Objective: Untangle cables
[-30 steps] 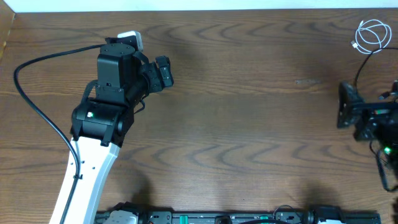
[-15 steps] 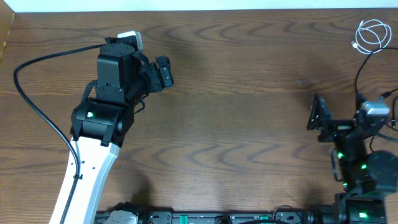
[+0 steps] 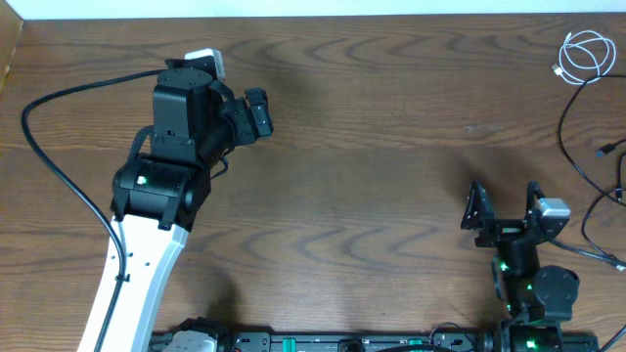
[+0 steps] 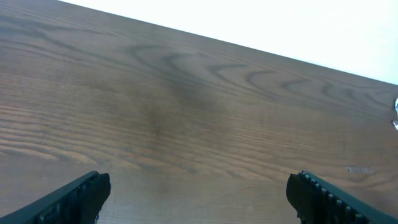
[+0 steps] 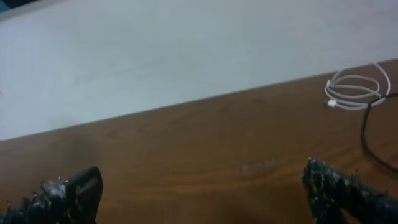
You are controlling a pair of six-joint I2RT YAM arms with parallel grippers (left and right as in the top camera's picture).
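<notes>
Table (image 3: 391, 147): filling the whole overhead view, showing brown wood grain. Left arm (image 3: 156, 186): reaching in from the bottom edge toward the far left of the table, trailing a thick black wire (image 3: 27, 137) in a wide loop off its left side. Right arm (image 3: 533, 284): sitting low at the near right edge. Left tool (image 3: 256, 112): pointing right over bare wood, fingers (image 4: 81, 196) standing wide apart in the left wrist view, gripping nothing. Right tool (image 3: 504, 207): also gaping wide, fingers (image 5: 68, 193) sitting at both bottom corners of the right wrist view, holding nothing, hovering well apart from both cables. Black cable (image 3: 563, 127): running down the right side of the table from the far right corner, curving toward the right edge. White cable (image 3: 588, 55): lying coiled in small loops at the far right corner, meeting the black cable's upper end; threading through or just overlapping, hard to tell.
</notes>
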